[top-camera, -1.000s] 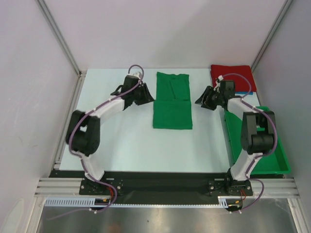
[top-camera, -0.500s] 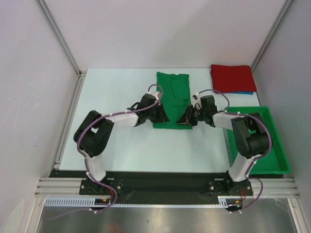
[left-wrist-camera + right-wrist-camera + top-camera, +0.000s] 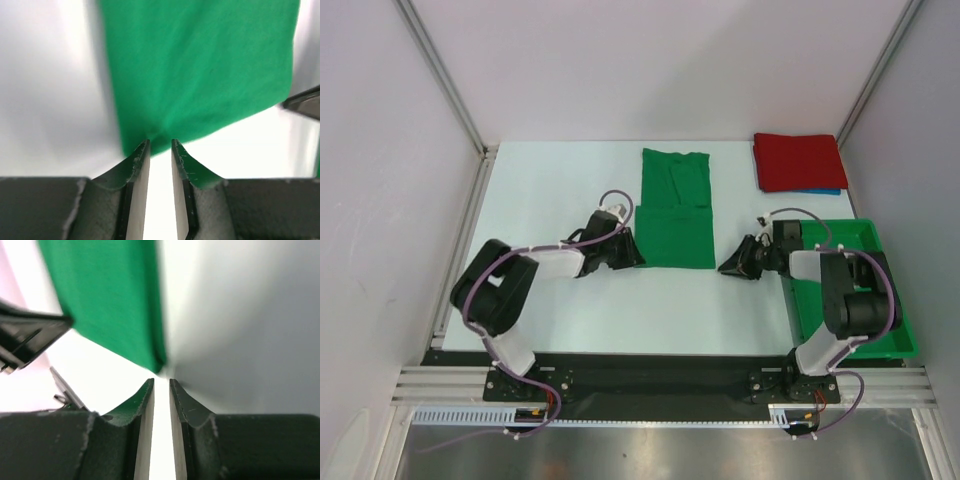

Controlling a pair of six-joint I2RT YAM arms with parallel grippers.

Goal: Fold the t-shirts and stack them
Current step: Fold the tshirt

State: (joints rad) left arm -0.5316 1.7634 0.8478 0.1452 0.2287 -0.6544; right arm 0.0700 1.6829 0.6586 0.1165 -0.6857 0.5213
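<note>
Green t-shirt (image 3: 676, 215) lies flat mid-tabletop (image 3: 560, 190) as a long narrow strip, collar end far and near part doubled over. Red t-shirt (image 3: 798, 160) sits folded at the far right corner, stacked on a blue t-shirt (image 3: 825, 191) that shows only as a thin edge along its near side. Green plastic bin (image 3: 895, 335) stands at the right edge, with the right arm over it.

Left gripper (image 3: 632, 250) is low at the green tee's near-left corner. In the wrist view, the left gripper (image 3: 160, 145) has its jaws a narrow slit apart, with bare tabletop showing in the gap. The corner of the green cloth (image 3: 200, 65) reaches right up to the fingertips; cannot tell if they touch it.

Right gripper (image 3: 725, 267) is low near the near-right corner, just off the cloth. In its wrist view, the right gripper (image 3: 161, 382) also has its jaws a thin slit apart with nothing between them, and the shirt corner (image 3: 110, 305) is just ahead of the tips. Both grippers face each other across the shirt's near edge.
</note>
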